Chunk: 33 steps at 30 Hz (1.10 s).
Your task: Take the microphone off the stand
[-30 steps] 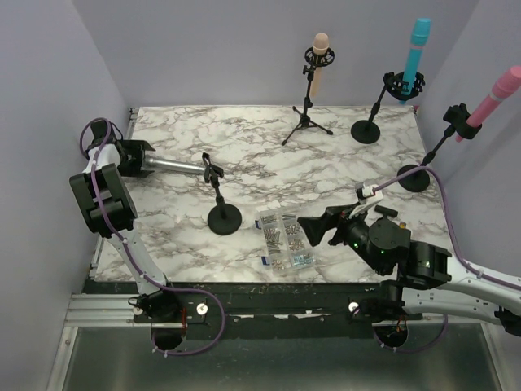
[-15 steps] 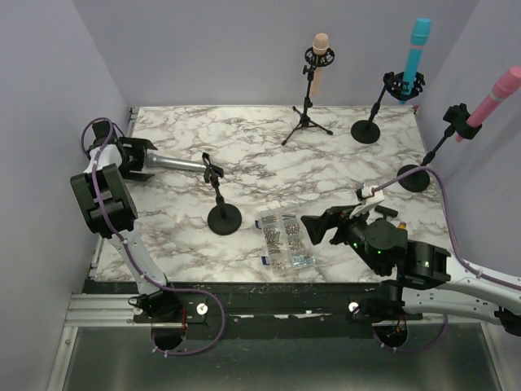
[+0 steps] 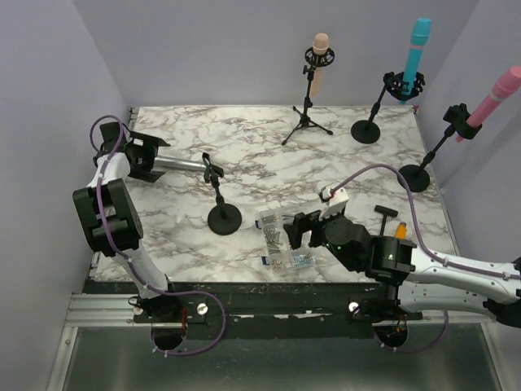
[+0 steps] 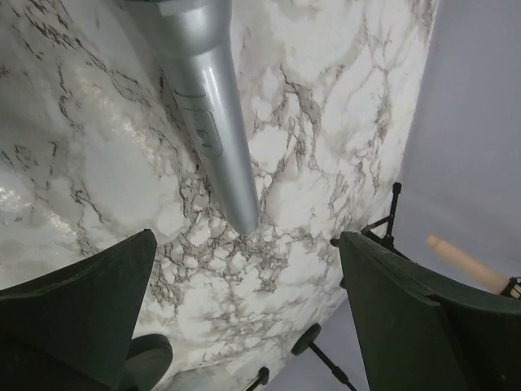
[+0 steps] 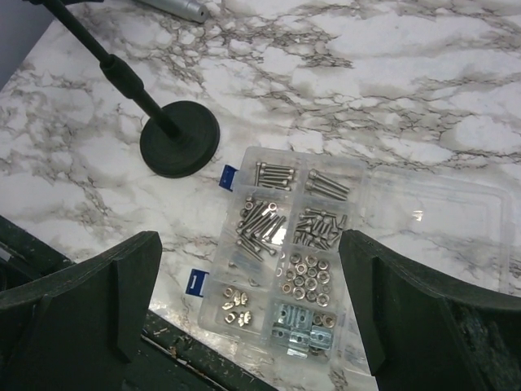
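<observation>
Both spread: L gripper, R gripper — mic on marble table, lilac walls

Top view overlooks the whole bench from behind. Right wrist view sits close above the screw box, shared with top. Left wrist view, well left of that box, looks closely at the microphone.
</observation>
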### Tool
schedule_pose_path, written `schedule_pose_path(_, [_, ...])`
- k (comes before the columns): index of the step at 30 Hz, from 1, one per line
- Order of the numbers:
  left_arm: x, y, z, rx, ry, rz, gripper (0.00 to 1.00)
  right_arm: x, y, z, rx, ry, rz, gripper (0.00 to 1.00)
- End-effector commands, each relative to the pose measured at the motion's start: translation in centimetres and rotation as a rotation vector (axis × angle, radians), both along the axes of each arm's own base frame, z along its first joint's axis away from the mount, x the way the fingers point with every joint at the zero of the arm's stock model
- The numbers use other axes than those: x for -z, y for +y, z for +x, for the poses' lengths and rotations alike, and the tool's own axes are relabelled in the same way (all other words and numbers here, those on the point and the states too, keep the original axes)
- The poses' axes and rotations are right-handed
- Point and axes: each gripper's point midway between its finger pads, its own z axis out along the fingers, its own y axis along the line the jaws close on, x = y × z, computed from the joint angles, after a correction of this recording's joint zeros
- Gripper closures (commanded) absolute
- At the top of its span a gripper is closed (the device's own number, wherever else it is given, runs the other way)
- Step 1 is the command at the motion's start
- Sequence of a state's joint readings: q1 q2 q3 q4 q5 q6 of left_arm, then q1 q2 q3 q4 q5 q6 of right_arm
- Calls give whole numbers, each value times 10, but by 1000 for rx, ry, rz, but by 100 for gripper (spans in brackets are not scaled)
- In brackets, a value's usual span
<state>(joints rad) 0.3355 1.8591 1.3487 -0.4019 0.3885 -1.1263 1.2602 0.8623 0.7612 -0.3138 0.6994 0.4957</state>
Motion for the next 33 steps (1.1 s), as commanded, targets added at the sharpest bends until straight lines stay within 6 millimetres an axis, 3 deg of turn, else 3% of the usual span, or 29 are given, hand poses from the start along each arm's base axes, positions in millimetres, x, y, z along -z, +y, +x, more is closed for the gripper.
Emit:
schedule_pose_path(1, [-55,-34,-4,123,-205,-12,1,-6,41,-5,-132,7,4,0])
schedule_pose_path(5, [-92,-69,-2,272,-288,61,2,-1,78,-2,-197,38,-53,0])
schedule_pose_path(8, [-119,-82,-6,354,-333,205,1,-10,106,-1,-250,35,-37,0])
schedule_pose_path(10, [-129,-80,-15,357,-352,263,1,-20,119,4,-249,19,-23,0])
schedule_pose_path(18, [-165,-69,-50,443,-420,531,1,-90,166,12,-293,-57,173,0])
schedule_pose_path(26, [-201,-61,-67,421,-456,710,1,-142,194,43,-191,-115,126,0])
schedule_pose_path(29, [-211,-62,-72,411,-485,715,1,-148,205,49,-183,-121,96,0])
schedule_pose_path(33, [-210,-67,-74,423,-498,714,1,-137,214,62,-123,-104,34,0])
